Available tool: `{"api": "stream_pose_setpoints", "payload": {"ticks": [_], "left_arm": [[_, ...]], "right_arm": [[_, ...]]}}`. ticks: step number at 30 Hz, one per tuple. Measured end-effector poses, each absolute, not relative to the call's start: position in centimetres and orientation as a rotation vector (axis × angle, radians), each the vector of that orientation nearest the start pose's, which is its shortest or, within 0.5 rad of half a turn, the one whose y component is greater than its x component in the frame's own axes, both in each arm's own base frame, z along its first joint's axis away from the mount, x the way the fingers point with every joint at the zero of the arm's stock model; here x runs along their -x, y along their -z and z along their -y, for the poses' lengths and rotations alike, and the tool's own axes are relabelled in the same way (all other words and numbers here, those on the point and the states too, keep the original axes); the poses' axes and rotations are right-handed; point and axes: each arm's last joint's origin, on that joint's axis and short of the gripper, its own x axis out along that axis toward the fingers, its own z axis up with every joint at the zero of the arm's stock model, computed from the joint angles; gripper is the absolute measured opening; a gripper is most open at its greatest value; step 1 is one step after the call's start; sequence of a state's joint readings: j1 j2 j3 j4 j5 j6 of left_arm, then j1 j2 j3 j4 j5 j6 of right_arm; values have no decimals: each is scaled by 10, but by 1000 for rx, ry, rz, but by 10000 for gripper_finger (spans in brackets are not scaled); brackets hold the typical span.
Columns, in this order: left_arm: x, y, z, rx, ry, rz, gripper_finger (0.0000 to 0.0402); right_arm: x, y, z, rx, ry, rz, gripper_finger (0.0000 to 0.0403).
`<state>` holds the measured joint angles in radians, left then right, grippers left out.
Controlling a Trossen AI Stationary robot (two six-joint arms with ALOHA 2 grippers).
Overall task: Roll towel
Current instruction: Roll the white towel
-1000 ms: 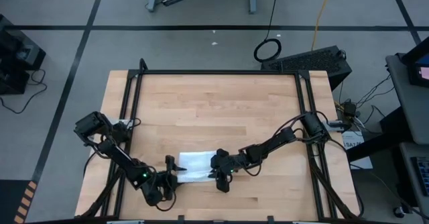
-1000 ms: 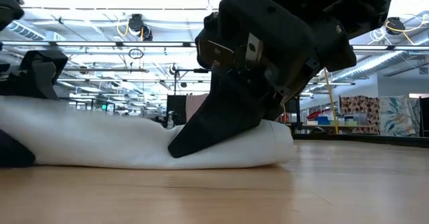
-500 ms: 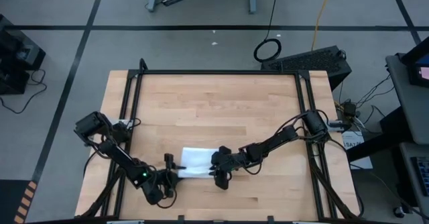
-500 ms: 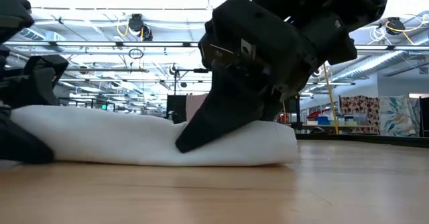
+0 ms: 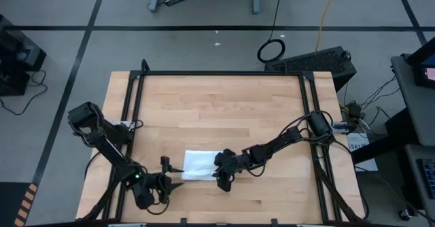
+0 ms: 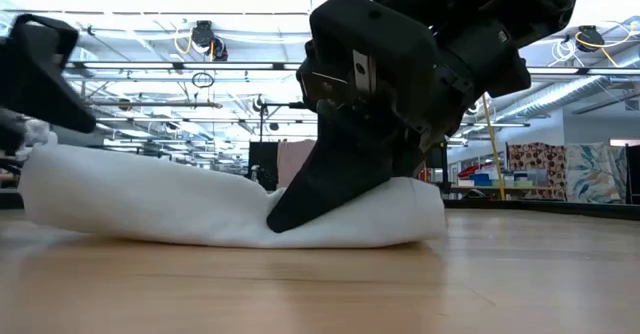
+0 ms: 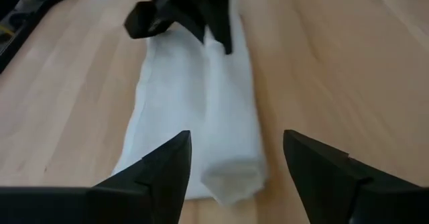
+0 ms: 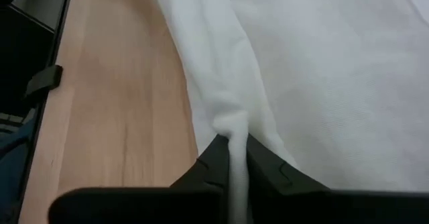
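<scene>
While right pincer pinches towel, left pincer apparently gapes.

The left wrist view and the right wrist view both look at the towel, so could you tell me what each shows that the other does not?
Only the left wrist view shows the towel's rolled end facing the open left tool, with nothing between its fingers. Only the right wrist view shows the right tool shut on a pinched fold of cloth. Both show the white towel lying on the wooden table.
</scene>
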<state>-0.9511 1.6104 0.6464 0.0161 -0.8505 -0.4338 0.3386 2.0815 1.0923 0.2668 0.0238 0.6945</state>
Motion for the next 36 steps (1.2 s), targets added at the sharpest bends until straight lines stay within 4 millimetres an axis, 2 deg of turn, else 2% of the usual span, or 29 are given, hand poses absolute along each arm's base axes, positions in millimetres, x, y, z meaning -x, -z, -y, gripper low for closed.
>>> {"api": "stream_pose_setpoints", "payload": {"ticks": [6, 11, 15, 23, 30, 36], "left_arm": [[-170, -122, 216, -353, 4, -576, 242], [-177, -110, 227, -527, 48, -501, 242], [-181, -96, 223, -639, 22, -530, 242], [-194, -88, 212, -592, -55, -566, 242], [-206, -84, 201, -498, 3, -666, 242], [-210, -83, 197, -489, 14, -691, 235]], "right_arm": [[-383, -98, -134, -549, -35, -786, 8], [-383, -98, -135, -552, -35, -785, 11], [-383, -98, -135, -556, -34, -784, 12], [-383, -98, -135, -567, -63, -797, 13], [-383, -98, -136, -571, -81, -804, 13], [-383, -98, -136, -567, -82, -800, 16]]}}
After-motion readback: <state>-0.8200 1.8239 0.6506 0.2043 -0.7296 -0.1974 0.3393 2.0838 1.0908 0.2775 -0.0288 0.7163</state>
